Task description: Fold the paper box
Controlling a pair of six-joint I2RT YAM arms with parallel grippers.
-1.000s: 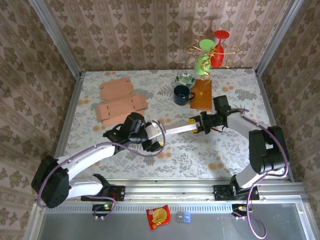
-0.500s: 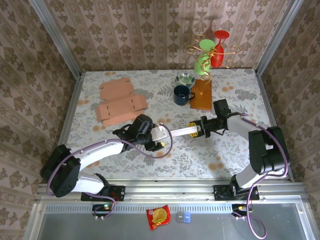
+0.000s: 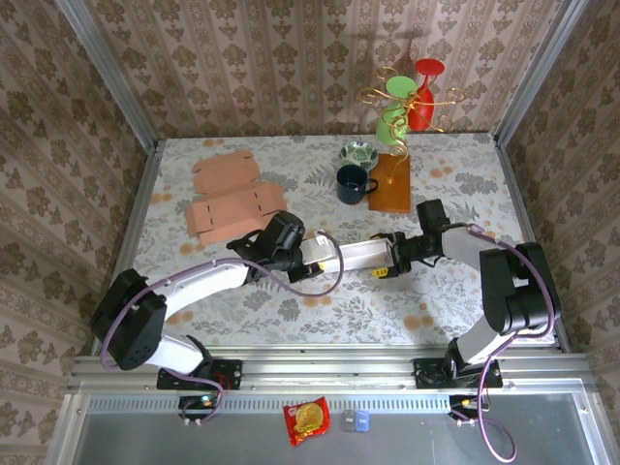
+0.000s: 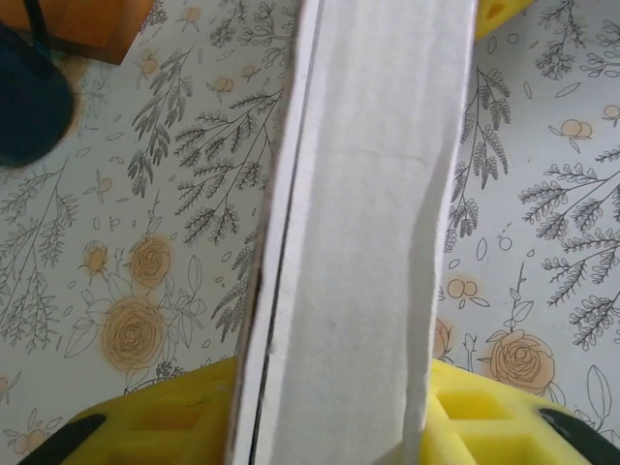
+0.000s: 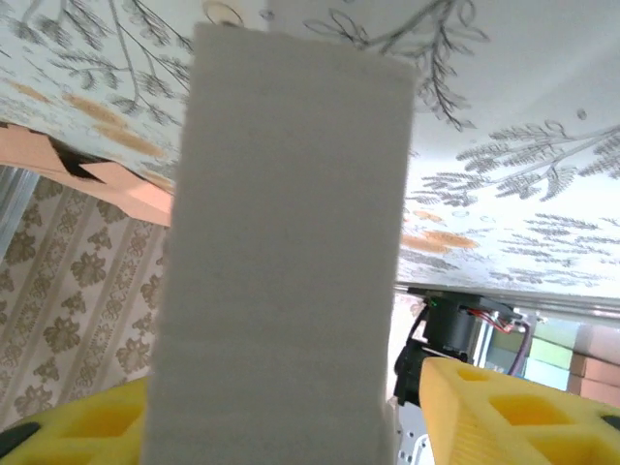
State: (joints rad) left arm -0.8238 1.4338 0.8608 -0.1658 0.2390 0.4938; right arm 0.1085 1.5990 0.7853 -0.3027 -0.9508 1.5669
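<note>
A long white paper box [image 3: 351, 256] hangs level above the floral table [image 3: 436, 310], stretched between both arms. My left gripper [image 3: 302, 254] is shut on its left end. In the left wrist view the white box [image 4: 363, 223] runs up the middle, with yellow fingers [image 4: 155, 426] pressed against both of its sides. My right gripper [image 3: 391, 256] straddles the box's right end. Seen from the right wrist, the box [image 5: 291, 252] stands in the centre. One yellow finger [image 5: 504, 407] stays apart from it with a visible gap, and the other [image 5: 77, 421] sits at its left edge.
Flat salmon cardboard box blanks [image 3: 234, 199] lie at the back left. A dark mug [image 3: 352, 184], a patterned bowl [image 3: 359, 153] and an orange wooden board [image 3: 390, 182] stand behind the box, beside a wire stand with green and red cups [image 3: 407, 97].
The right gripper has moved toward the near side. The box went from slanted to level and now shows a wider face. The left gripper slid right.
</note>
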